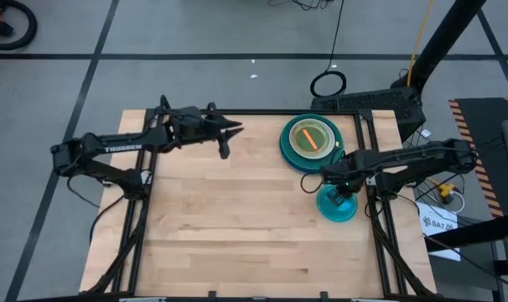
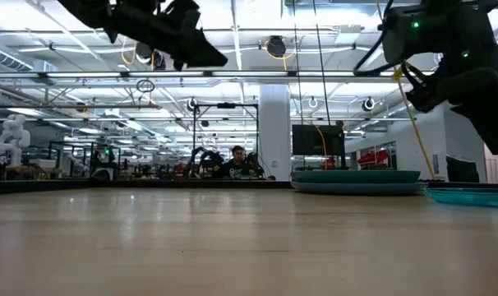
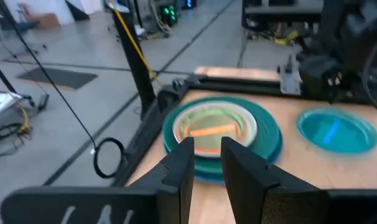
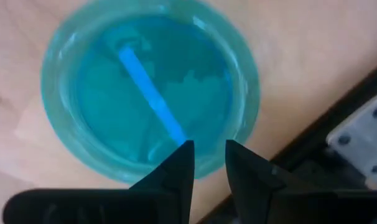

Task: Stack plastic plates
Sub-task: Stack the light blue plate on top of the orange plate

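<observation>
Right gripper (image 4: 206, 163) hung just above the cyan plate (image 4: 150, 87), its fingers a little apart and holding nothing. That plate lay flat on the table (image 1: 237, 218), just beside the plate stack (image 1: 311, 143). It looked light, thin and slippery, best pinched at its rim. How many plates the stack held was hard to tell. Left gripper (image 1: 229, 138) waited far from the stack, also empty.

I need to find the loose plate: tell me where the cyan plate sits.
In the high view the cyan plate lies flat near the table's right edge, just nearer the front than the plate stack, directly under the right end effector.
</observation>
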You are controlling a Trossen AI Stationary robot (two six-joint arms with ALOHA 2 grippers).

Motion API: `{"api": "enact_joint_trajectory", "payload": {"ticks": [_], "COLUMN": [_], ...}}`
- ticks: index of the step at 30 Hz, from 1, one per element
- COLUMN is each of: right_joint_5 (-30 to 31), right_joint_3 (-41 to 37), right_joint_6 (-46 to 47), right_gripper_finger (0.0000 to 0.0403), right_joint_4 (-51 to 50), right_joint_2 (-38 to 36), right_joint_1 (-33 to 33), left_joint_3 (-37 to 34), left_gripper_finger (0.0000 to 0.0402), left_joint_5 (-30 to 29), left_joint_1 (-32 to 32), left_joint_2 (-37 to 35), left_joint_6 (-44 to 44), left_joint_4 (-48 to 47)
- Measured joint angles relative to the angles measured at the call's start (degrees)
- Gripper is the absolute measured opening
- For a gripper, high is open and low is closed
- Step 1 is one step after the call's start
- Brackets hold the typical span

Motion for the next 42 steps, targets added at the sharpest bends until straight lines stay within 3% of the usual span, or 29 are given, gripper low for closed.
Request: {"api": "enact_joint_trajectory", "payload": {"ticks": [12, 23, 42], "right_joint_5": [4.7, 7.3, 7.5], "right_joint_3": [0.0, 0.0, 0.0], "right_joint_6": [-6.5, -33.5, -53.6], "right_gripper_finger": [0.0132, 0.0141, 0.0141], "right_joint_4": [7.4, 8.8, 13.8], "right_joint_2": [2.1, 11.7, 13.9], "right_joint_1": [-3.6, -6.3, -11.6], "left_joint_3": [6.4, 6.4, 6.3], "left_gripper_finger": [0.0088, 0.0088, 0.0088], "left_joint_5": [-0.1, -0.3, -3.0], "left_joint_1": [2.1, 2.2, 4.1], "left_joint_2": [-0.3, -0.3, -1.8], "left_joint_6": [2.4, 6.6, 8.3], "left_joint_4": [-3.1, -6.0, -14.3]}}
